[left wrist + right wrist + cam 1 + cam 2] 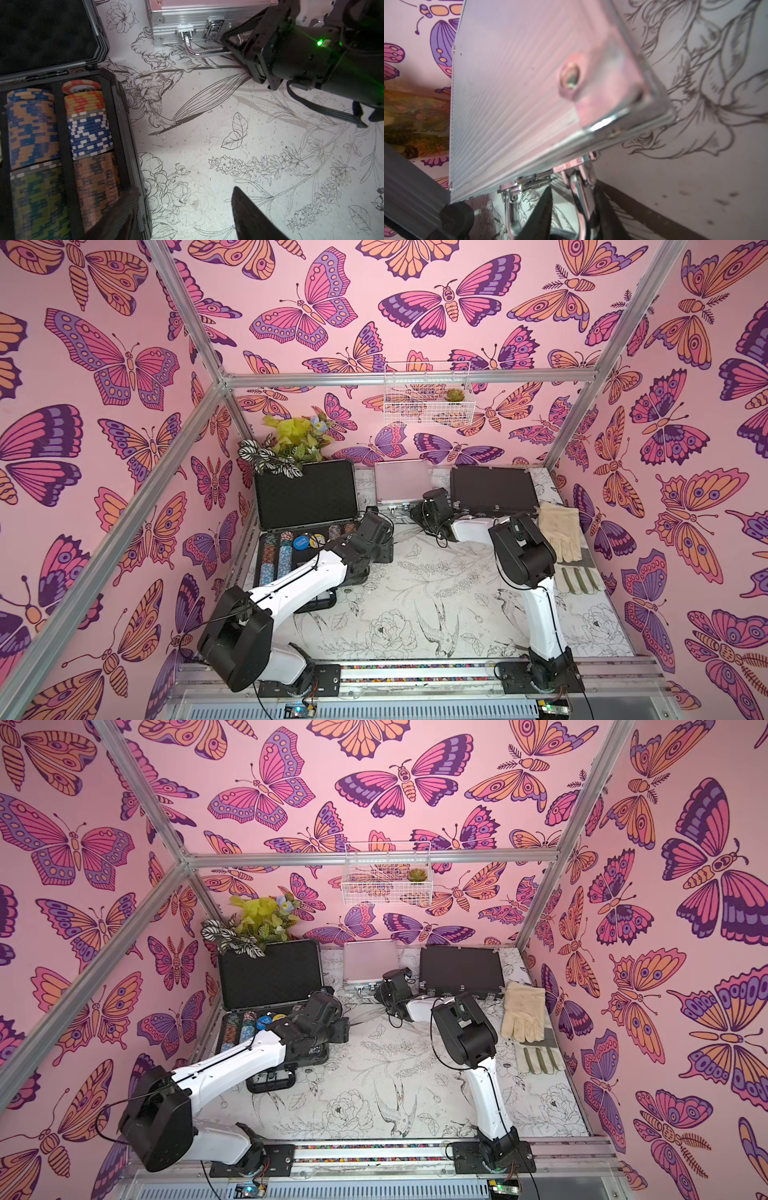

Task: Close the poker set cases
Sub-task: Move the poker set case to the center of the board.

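Silver case [401, 483]: likely light, rigid aluminium; slick chrome handle [509, 209] is the best hold. Right gripper [573, 193] jaws sit loosely astride the handle. Left gripper [184, 189] jaws are spread and empty.

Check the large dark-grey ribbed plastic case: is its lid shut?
No, the large dark-grey ribbed plastic case has its foam-lined lid standing up, with rows of poker chips exposed.
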Controlling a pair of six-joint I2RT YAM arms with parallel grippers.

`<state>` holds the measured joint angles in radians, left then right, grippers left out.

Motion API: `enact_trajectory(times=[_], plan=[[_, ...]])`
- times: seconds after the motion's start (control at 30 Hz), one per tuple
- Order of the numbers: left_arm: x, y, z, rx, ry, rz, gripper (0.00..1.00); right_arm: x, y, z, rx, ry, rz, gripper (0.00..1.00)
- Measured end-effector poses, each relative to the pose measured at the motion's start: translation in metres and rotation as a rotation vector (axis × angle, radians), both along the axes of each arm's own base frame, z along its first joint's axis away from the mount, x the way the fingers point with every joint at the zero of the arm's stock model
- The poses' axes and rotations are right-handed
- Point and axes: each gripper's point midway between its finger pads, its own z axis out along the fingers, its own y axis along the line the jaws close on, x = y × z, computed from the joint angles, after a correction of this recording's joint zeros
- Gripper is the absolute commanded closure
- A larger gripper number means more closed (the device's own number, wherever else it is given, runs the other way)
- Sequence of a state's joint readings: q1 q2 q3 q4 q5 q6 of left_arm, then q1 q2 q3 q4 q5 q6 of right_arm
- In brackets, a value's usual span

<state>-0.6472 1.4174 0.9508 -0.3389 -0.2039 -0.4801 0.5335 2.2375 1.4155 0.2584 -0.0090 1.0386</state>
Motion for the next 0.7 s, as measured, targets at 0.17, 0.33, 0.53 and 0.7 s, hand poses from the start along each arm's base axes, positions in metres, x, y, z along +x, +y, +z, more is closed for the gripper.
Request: enact_trajectory(times=[0.17,0.33,0.53,0.7], plan=[[-0.001,0.003,-0.001,0.014,0.001,0.009,0.28,-0.009,0.005,0.003,0.007,0.001,0.059,0.52],[0.000,0.014,-0.006,0.062,0.004,0.046,0.34,-0.036,-0.002,0.002,0.008,0.030,0.121,0.51],[-0.002,0.027,-0.026,0.139,0.049,0.094,0.37,-0.062,-0.016,0.001,0.014,0.053,0.161,0.53],[0.001,0.043,-0.027,0.144,0.062,0.163,0.34,-0.080,-0.009,0.001,0.018,0.053,0.239,0.54]])
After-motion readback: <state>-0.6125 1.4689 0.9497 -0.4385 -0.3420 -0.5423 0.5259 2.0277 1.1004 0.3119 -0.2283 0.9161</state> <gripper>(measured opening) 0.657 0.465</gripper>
